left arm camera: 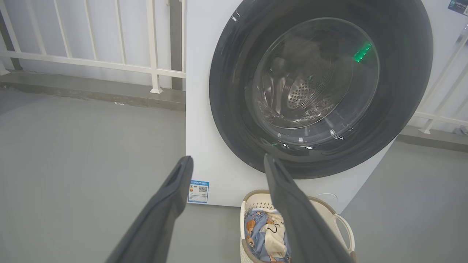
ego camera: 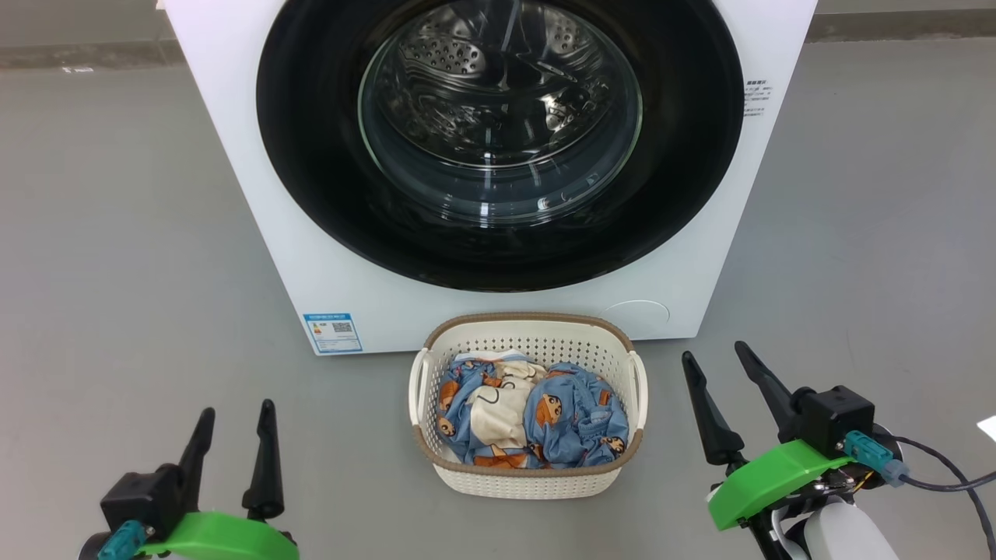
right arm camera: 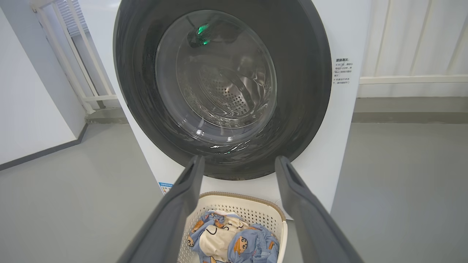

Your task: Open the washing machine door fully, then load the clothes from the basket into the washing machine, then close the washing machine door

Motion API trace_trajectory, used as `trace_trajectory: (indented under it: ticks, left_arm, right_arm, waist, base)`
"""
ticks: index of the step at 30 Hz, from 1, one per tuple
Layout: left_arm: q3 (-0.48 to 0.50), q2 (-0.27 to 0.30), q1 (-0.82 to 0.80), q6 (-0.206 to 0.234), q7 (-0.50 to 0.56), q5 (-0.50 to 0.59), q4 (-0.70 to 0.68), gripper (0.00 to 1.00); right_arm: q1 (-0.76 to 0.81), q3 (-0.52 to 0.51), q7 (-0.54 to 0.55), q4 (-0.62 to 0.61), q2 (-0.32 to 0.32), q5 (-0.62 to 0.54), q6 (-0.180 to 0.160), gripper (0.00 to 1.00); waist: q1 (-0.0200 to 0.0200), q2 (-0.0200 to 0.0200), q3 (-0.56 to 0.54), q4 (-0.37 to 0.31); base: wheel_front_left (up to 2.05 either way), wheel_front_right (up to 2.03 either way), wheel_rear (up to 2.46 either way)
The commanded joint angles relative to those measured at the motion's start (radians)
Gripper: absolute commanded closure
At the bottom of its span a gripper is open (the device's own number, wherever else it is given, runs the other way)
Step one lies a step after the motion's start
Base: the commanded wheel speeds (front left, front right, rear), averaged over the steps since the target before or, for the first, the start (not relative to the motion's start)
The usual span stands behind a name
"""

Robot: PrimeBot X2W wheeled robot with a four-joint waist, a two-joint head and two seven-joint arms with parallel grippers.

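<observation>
Clothes in basket (ego camera: 529, 334); drum (ego camera: 498, 70) empty

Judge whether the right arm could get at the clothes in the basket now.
Probably yes: the clothes lie uncovered in the open-topped basket, and nothing stands between it and the open right end effector beside it.

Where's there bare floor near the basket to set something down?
Bare grey floor lies left of the basket, up to the left gripper, and right of it, up to the right gripper. Crowded behind: the basket stands close to the washing machine, below its shut door.
</observation>
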Motion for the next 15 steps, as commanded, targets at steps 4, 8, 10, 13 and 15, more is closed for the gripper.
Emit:
trace_trajectory:
  ticks: [4,8,10,13,15]
  left_arm:
    - [0.026,0.015,-0.051,-0.002,-0.022,0.050,-0.018,0.00]
    - [0.026,0.014,-0.051,-0.002,-0.022,0.048,-0.017,0.00]
    - [0.027,0.013,-0.051,-0.002,-0.022,0.046,-0.017,0.00]
    - [0.028,0.012,-0.053,-0.002,-0.022,0.045,-0.017,0.00]
    - [0.028,0.012,-0.054,-0.002,-0.022,0.044,-0.016,0.00]
  right_arm:
    - [-0.043,0.033,-0.022,-0.017,-0.002,-0.049,0.002,0.00]
    - [-0.043,0.031,-0.022,-0.018,-0.002,-0.046,0.002,0.00]
    - [-0.043,0.030,-0.022,-0.019,-0.002,-0.044,0.002,0.00]
    - [-0.042,0.028,-0.022,-0.021,-0.001,-0.042,0.002,0.00]
    - [-0.042,0.028,-0.022,-0.021,-0.001,-0.039,0.002,0.00]
  waist:
    - [0.0000,0.0000,-0.003,0.000]
    - [0.0000,0.0000,-0.005,0.000]
    - [0.0000,0.0000,-0.005,0.001]
    - [0.0000,0.0000,-0.004,0.002]
    - [0.0000,0.0000,-0.003,0.002]
  base:
    - [0.00,0.00,0.00]
    - [0.00,0.00,0.00]
    - [0.00,0.00,0.00]
    - [0.00,0.00,0.00]
    - [0.00,0.00,0.00]
